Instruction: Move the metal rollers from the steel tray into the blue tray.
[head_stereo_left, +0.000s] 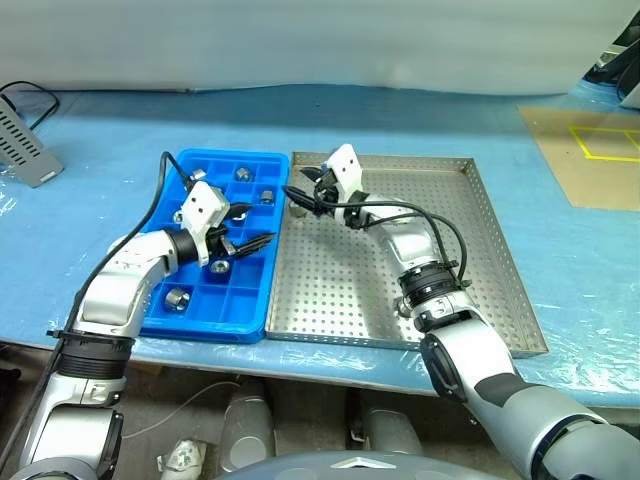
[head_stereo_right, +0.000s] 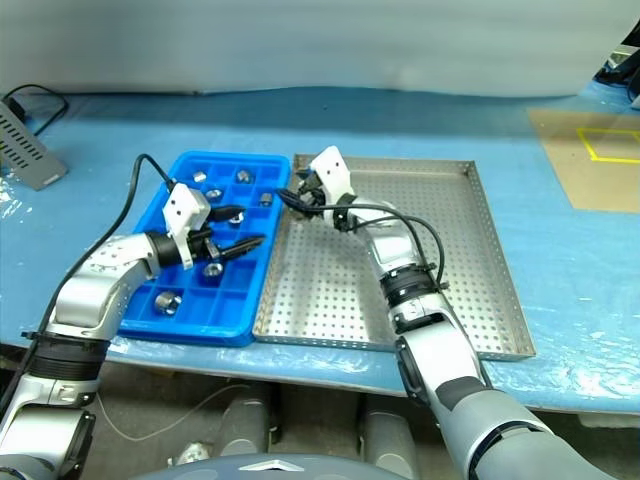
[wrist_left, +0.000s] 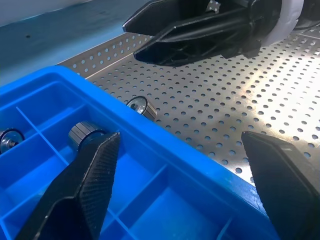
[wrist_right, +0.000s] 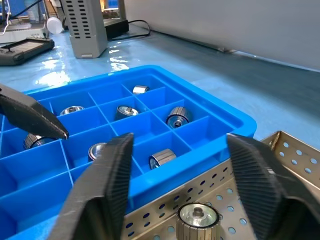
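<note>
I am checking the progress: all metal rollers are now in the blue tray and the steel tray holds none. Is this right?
Not quite. One metal roller still lies in the steel tray, against the blue tray, as the right wrist view shows.

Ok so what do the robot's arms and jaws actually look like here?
Both arms have silver-grey metallic shells with black ribbed bands at the joints. Each wrist carries a white block-shaped housing, and a loose black cable loops along each arm. The left gripper and right gripper each end in two black tapered fingers with finely textured inner faces.
</note>
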